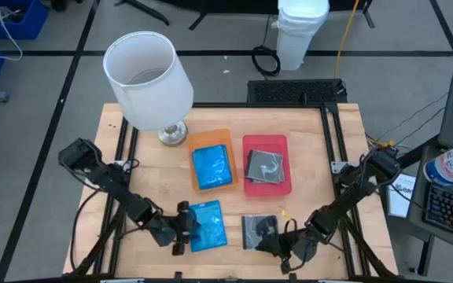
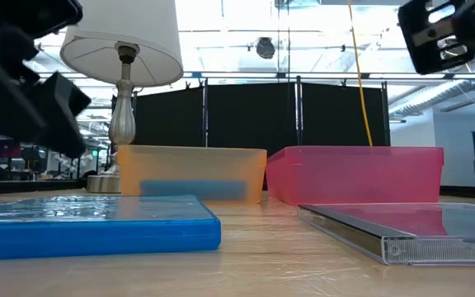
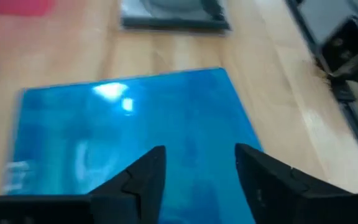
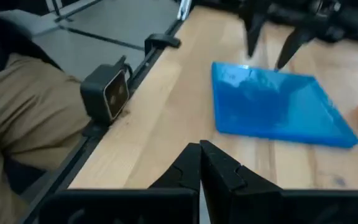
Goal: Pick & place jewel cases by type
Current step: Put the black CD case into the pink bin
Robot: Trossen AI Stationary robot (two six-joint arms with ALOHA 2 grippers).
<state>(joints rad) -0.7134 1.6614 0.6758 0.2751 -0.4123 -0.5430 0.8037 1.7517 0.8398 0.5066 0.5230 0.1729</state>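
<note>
wooden table, blue jewel case (flat), clear case

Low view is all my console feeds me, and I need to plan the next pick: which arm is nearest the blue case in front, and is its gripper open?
Observer: The left gripper is at the blue jewel case, fingers open above its near edge.
Operator: And the right one?
Observer: The right gripper is shut, beside the clear dark case on the table.
Operator: What is inside the two trays?
Observer: The orange tray holds one blue case; the red tray holds two stacked dark cases.
</note>
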